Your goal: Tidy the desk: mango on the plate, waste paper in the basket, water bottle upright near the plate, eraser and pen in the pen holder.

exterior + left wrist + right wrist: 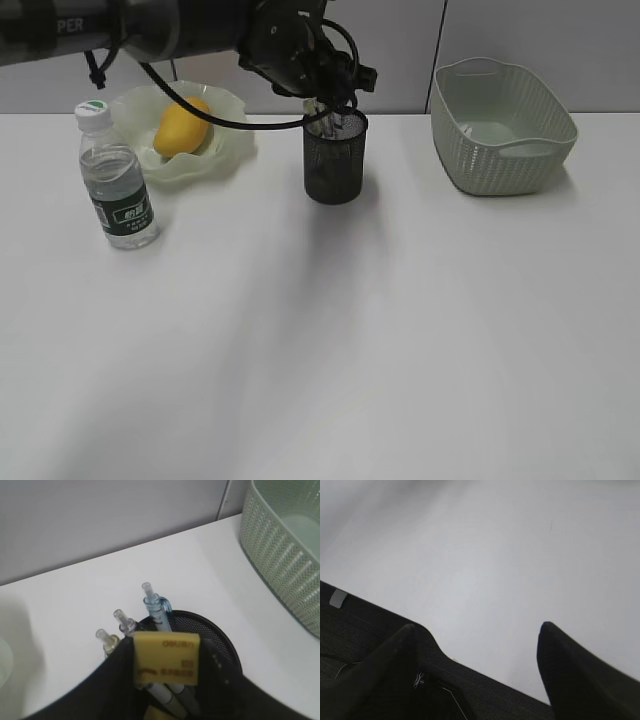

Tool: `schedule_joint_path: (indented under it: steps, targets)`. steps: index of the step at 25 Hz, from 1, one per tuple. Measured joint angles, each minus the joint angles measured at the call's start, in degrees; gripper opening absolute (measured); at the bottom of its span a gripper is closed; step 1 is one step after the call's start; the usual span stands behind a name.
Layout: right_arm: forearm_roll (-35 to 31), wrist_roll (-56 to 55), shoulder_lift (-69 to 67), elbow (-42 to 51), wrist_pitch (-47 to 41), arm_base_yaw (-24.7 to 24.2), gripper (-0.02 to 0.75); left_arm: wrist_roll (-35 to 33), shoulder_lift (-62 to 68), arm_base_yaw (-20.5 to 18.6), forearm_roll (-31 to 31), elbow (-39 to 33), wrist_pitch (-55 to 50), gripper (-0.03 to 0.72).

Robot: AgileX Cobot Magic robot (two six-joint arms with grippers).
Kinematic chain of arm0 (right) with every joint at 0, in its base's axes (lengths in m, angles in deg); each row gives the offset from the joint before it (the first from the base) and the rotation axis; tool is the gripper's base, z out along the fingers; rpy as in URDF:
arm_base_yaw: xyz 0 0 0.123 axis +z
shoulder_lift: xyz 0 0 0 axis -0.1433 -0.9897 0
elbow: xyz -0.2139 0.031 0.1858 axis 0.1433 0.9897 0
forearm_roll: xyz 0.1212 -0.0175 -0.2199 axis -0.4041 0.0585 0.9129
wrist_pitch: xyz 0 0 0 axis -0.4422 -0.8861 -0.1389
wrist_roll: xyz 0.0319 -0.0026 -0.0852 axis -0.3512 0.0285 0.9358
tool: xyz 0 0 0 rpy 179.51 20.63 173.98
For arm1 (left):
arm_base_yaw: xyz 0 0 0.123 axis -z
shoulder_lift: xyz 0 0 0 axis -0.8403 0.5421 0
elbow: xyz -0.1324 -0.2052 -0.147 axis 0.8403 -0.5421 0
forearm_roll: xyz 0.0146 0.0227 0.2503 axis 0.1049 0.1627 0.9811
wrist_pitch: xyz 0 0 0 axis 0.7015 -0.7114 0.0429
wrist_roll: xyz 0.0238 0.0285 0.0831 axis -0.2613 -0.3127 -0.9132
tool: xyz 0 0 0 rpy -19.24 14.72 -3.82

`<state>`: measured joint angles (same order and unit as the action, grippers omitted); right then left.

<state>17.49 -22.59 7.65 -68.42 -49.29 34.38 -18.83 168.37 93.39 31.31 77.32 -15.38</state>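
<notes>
My left tool (167, 680) hangs over the pen holder (335, 157) at upper centre of the exterior view, its fingers closed on the yellow eraser (167, 658), which sits just above the holder's mouth. In the left wrist view three pens (155, 607) stand in the black mesh cup, their clear tips leaning toward the upper left of that frame. My right tool (480, 650) stands wide with nothing between its two dark fingers, over bare white worktop (350, 350). The mango (182, 127) lies in the wavy-rimmed plate (225, 150) at upper left of the exterior view. The water bottle (115, 180) stands upright just left of and in front of that plate. The basket (480, 160) sits at upper right, well apart from the holder; I cannot tell whether the waste paper lies inside it.
</notes>
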Motion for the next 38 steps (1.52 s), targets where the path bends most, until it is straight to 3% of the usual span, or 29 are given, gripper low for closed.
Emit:
schedule_joint_path:
  steps: [5, 13, 19, 26, 33, 38]
  targets:
    - [0.1, 0.0, 0.0, 0.0, 0.1, 0.0, 0.580, 0.0, 0.6, -0.3, -0.2, 0.0, 2.3, 0.297]
    - [0.1, 0.0, 0.0, 0.0, 0.2, 0.0, 0.580, 0.0, 0.7, -0.3, -0.3, 0.0, 2.5, 0.454]
    - [0.1, 0.0, 0.0, 0.0, 0.3, 0.0, 0.580, 0.0, -0.1, -0.3, -0.3, 0.0, 0.8, 0.477]
    - [0.1, 0.0, 0.0, 0.0, 0.3, 0.0, 0.580, -0.4, -5.7, 0.4, -0.5, 0.0, -14.8, 0.477]
    - [0.1, 0.0, 0.0, 0.0, 0.3, 0.0, 0.580, -13.2, -12.1, 1.8, -9.4, 0.0, -37.2, 0.466]
    - [0.1, 0.0, 0.0, 0.0, 0.4, 0.0, 0.580, -17.5, -14.5, 3.4, -14.5, 0.0, -41.1, 0.435]
